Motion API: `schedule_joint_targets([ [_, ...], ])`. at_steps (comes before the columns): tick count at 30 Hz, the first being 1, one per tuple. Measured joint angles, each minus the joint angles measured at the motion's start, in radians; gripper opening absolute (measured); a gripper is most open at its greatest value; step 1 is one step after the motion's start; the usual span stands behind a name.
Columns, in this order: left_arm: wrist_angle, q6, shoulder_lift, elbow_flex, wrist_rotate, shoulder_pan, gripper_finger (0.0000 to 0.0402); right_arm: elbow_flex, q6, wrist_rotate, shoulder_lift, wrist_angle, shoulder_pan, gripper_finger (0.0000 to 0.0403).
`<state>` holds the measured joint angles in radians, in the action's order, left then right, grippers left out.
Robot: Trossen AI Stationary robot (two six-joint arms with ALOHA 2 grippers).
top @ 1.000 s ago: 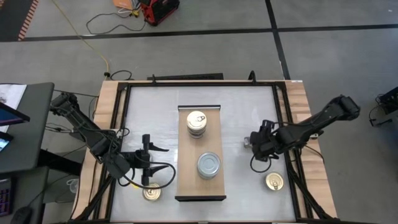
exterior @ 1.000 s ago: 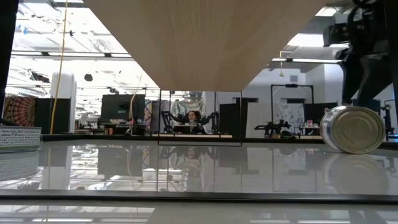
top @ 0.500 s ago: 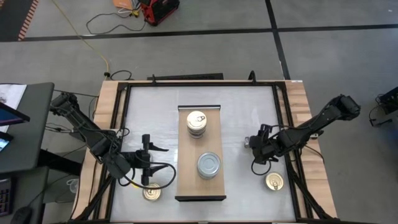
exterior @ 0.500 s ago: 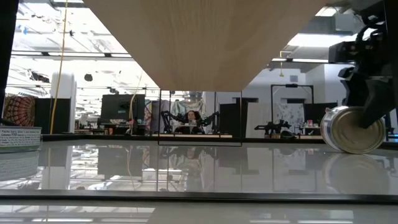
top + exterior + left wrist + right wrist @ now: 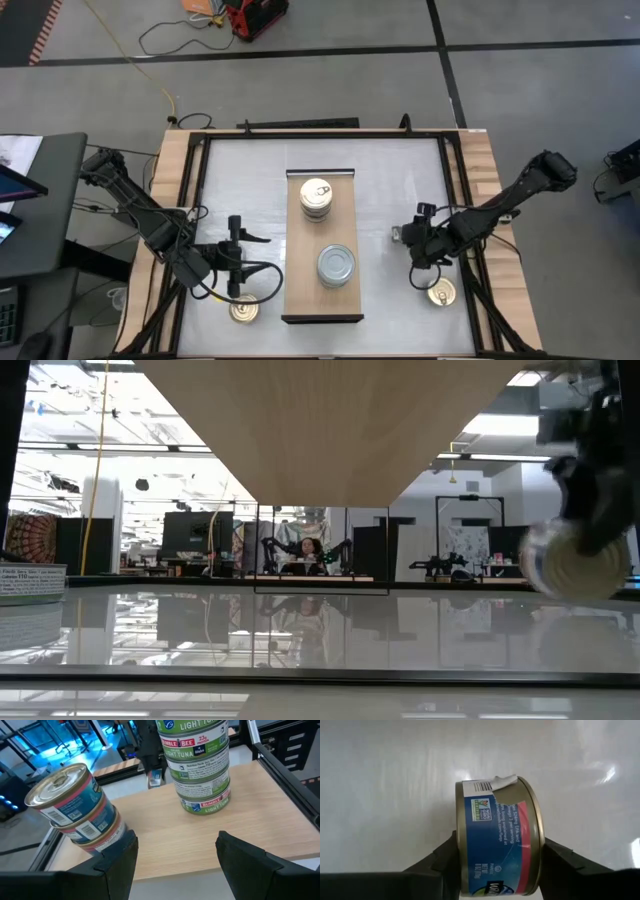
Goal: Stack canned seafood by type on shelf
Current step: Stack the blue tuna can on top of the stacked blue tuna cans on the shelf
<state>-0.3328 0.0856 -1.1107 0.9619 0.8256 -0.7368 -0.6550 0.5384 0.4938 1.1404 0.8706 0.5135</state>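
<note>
Your right gripper [image 5: 492, 865] holds a tin [image 5: 497, 837] on its side just off the white tabletop [image 5: 390, 180], R of the shelf [image 5: 322, 300]; fingers flank it, clamped. Tin: gold rim, blue/pink label w/ barcode, label corner peeling. Left gripper [image 5: 175, 852] waits agape, empty, by the shelf's L edge.

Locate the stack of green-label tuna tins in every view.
High view: tuna stack, silver lid up, lower of the two stacks on the wooden shelf.
Low view: not in it.
Left wrist view: top, right of centre.
Right wrist view: not in it.
Shared landmark: the gold-lidded stack, beside it on the shelf, at left in the left wrist view.
</note>
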Motion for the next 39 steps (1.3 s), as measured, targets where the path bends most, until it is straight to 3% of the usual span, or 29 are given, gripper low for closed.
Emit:
schedule_joint_targets([
  [7, 0.042, -0.079, 0.001, 0.000, 0.030, 0.026, 0.0257, -0.240, -0.186, 0.278, -0.001, 0.082, 0.051, 0.0215],
  [13, 0.080, -0.082, 0.004, -0.010, -0.113, 0.095, 0.0257, -0.394, -0.438, 0.460, 0.010, 0.093, 0.087, 0.0215],
  [21, 0.452, -0.112, 0.077, -0.235, -0.347, 0.218, 0.0257, -0.478, -0.759, 0.729, 0.062, 0.029, 0.113, 0.0216],
  [29, 0.712, -0.188, 0.295, -0.411, -0.402, 0.354, 0.0257, -0.483, -1.182, 0.796, 0.087, -0.296, 0.087, 0.0218],
  [34, 0.718, -0.082, 0.403, -0.449, -0.400, 0.480, 0.0257, -0.483, -1.514, 0.795, 0.127, -0.548, 0.040, 0.0220],
  [39, 0.712, 0.023, 0.418, -0.449, -0.402, 0.554, 0.0257, -0.483, -1.771, 0.764, 0.176, -0.769, -0.013, 0.0219],
])
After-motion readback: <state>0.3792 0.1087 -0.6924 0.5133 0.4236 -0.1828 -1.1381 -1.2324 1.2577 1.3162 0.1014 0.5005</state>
